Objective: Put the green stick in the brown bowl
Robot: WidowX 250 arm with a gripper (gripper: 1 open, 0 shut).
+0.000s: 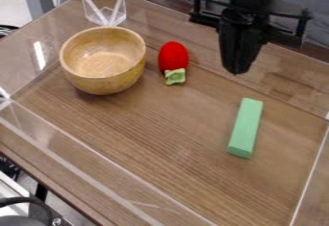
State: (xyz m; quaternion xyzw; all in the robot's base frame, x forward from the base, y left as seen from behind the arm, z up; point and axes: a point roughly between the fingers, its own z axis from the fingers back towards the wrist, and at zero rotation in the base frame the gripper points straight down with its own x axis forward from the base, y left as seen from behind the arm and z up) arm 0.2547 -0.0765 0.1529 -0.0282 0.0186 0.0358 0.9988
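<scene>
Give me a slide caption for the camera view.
Tool hovers above green stick lying on table; brown bowl empty.

Materials and finishes on the wood-grain tabletop [129, 143].
Brown bowl [103, 60]: light wood, visible grain; green stick [244, 127]: matte, smooth; strawberry toy [172, 59]: matte red; enclosure walls [52, 148]: clear plastic.

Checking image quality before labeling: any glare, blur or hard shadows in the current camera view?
Camera view: soft even light, faint shadows beside the green stick and brown bowl; pale glare on the clear tray walls; the gripper is a dark, slightly smeared mass, jaws not resolvable; the low resolution softens all edges.
</scene>
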